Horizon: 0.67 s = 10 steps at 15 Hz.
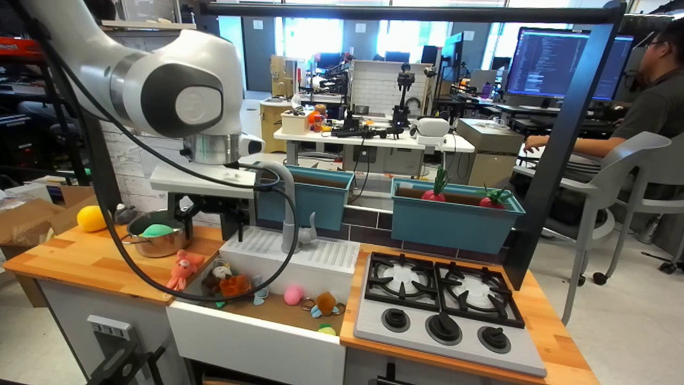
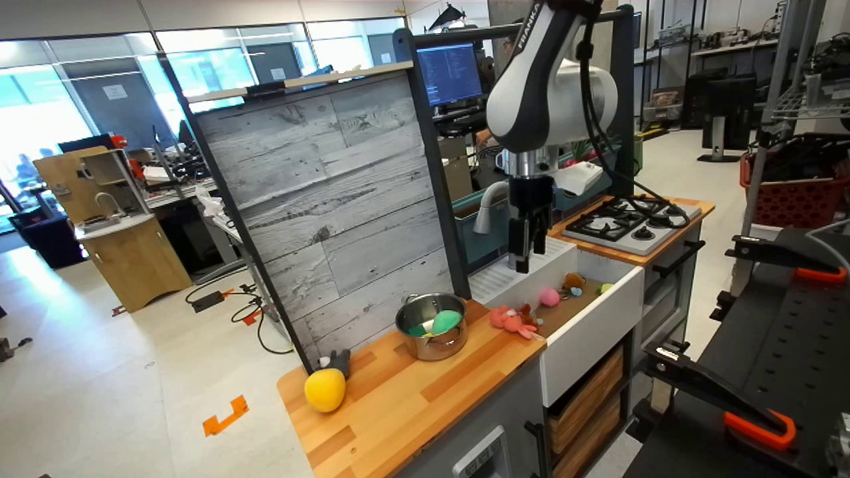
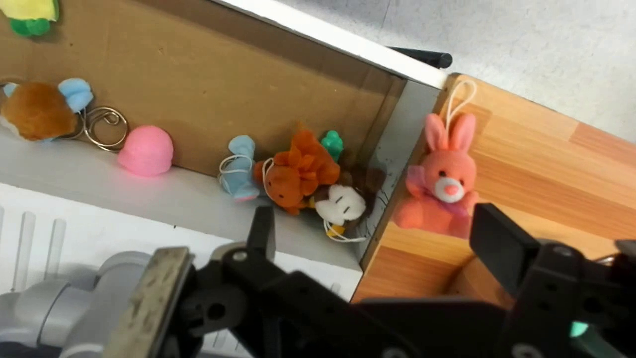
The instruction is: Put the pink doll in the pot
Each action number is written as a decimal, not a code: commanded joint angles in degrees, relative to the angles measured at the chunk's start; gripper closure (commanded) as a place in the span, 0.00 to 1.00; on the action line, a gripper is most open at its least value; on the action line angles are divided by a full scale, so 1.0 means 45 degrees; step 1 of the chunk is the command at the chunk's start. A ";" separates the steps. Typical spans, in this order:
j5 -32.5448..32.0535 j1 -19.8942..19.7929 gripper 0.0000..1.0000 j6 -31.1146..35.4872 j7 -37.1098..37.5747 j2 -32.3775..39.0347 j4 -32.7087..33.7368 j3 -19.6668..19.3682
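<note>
By the windows (image 1: 311,38), blown out to white, the room is backlit in both exterior views, and glints are thrown by the pot (image 2: 433,348). In an exterior view, a post (image 1: 567,144) is slanted outward, by lens distortion, it seems. In the wrist view, the sink (image 3: 343,40) is softly shaded and the gripper (image 3: 371,221) blurred.

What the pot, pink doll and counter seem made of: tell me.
Pot: polished metal, perhaps steel; it gleams with reflections.
Pink doll: probably plush fabric, matte; its surface looks soft, slightly fuzzy.
Counter: smooth wood or imitation laminate; its strips vary in tone.
</note>
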 commanded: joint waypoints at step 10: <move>-0.3207 -0.0289 0.01 0.3851 -0.0297 0.0765 -0.1691 0.0935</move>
